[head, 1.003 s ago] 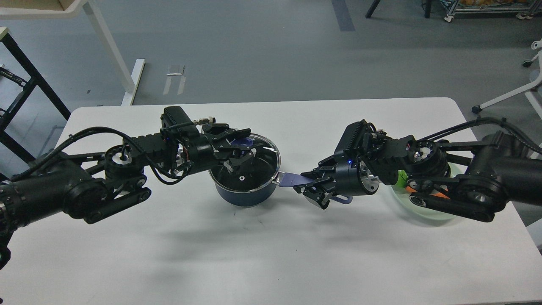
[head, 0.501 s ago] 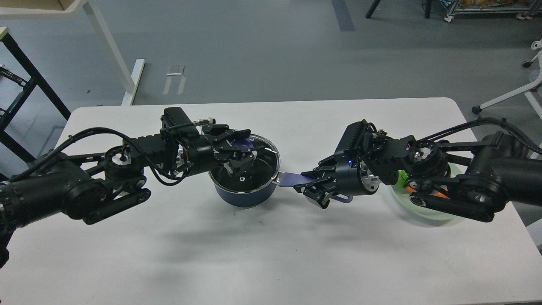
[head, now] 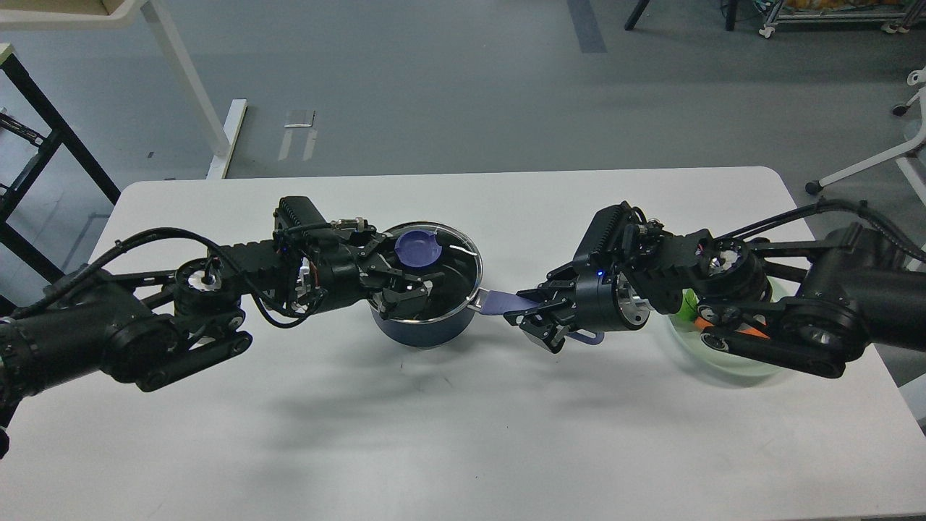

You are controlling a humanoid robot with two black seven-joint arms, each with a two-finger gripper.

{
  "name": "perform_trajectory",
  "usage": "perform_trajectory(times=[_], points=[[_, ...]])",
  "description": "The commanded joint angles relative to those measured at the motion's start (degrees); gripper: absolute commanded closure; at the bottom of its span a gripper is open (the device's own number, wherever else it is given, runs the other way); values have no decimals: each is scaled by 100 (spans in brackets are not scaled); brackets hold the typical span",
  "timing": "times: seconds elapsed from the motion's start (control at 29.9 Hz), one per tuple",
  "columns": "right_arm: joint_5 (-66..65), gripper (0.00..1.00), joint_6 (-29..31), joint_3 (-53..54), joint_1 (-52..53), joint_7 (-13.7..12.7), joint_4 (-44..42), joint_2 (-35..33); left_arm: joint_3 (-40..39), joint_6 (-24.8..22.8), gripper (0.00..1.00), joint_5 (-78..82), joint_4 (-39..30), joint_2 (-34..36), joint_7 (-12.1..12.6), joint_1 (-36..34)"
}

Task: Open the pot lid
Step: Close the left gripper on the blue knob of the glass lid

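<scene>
A dark blue pot [head: 423,329] stands on the white table [head: 463,434], left of centre. Its glass lid [head: 452,264] lies on it, with a round blue knob [head: 418,250] in full view. My left gripper [head: 396,278] sits low over the near left part of the lid, just beside the knob and not on it, with its fingers spread open. My right gripper [head: 527,312] is shut on the pot's blue handle [head: 499,302], which sticks out to the right. The handle's end [head: 587,338] shows under the gripper body.
A pale green bowl [head: 727,358] with something orange in it stands at the right, mostly under my right arm. White table legs [head: 192,79] and a black frame [head: 43,137] stand on the grey floor beyond the far edge.
My left gripper has come off the knob and drawn back to the left and lower, so the whole blue knob now shows. The right gripper has stayed on the handle.
</scene>
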Motion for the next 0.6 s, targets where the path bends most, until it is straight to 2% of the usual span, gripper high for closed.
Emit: perform_trajectory(times=[0.0, 0.27, 0.57], points=[[-4, 73, 1, 9, -7, 13, 8, 3, 7, 28, 16, 2, 14, -2, -1, 5], [-4, 73, 1, 9, -16, 13, 17, 12, -19, 107, 17, -42, 31, -20, 8, -74], [-4, 73, 1, 9, -33, 13, 17, 12, -28, 116, 34, -51, 32, -20, -10, -75]])
